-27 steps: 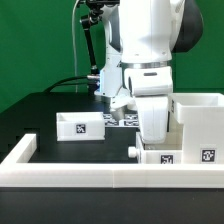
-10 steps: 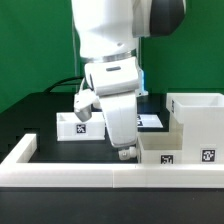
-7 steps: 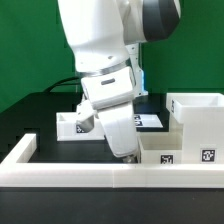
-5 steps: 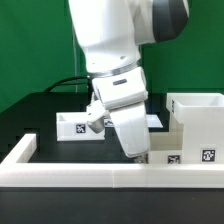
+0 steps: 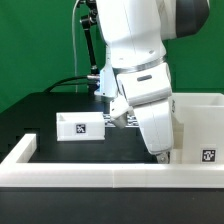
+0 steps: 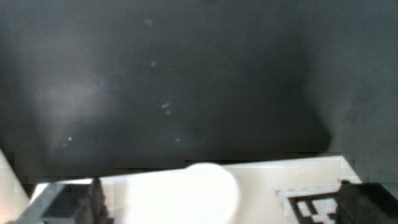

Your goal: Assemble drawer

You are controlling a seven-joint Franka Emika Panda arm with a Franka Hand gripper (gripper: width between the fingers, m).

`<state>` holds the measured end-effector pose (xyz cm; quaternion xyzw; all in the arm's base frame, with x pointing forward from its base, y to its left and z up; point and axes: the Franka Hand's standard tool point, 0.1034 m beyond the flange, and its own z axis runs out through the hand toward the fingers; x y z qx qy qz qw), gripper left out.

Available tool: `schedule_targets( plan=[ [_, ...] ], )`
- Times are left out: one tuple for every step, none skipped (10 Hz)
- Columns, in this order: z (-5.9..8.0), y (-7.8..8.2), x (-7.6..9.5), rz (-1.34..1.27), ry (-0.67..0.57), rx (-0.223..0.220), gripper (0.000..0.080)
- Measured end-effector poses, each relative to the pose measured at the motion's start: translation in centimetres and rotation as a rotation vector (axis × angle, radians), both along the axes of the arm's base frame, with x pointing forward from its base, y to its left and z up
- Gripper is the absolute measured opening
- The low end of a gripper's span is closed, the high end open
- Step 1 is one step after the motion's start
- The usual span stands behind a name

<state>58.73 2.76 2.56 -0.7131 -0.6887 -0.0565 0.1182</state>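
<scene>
The large white drawer housing (image 5: 203, 120) stands at the exterior view's right, with a tag (image 5: 209, 155) on its front. One small white tray (image 5: 80, 126) with a tag lies at the left on the black table. My gripper (image 5: 161, 153) is tilted and low, right in front of the housing's left side. The second small tray is mostly inside the housing in the exterior view. In the wrist view my gripper (image 6: 222, 205) is open, fingers (image 6: 80, 202) wide apart over a white part (image 6: 214, 188) that has a tag (image 6: 324, 206) beside it.
The long low white border wall (image 5: 100, 176) runs along the front and up the left side (image 5: 22, 151). The marker board (image 5: 113, 119) lies behind the arm. Black cables hang at the back, before a green backdrop.
The arm has shifted a little to the exterior view's right and has pushed the small tray into the housing. The left tray and the housing have not moved.
</scene>
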Motion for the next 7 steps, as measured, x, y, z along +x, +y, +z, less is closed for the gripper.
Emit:
schedule_targets(
  plan=[
    [0.13,0.25,0.13,0.007,-0.003,-0.011,0.0649],
    [-0.02,0.62,0.02,0.012,0.0,-0.008,0.0649],
    [0.08,0.83,0.1,0.013,-0.001,-0.008,0.0649],
    [0.3,0.86,0.19,0.018,0.005,-0.013,0.0649],
    [0.58,0.74,0.36,0.0,0.003,-0.016,0.0649],
    [0.38,0.65,0.26,-0.001,0.006,-0.015,0.0649],
    [0.27,0.4,0.19,0.009,0.005,-0.013,0.0649]
  ],
)
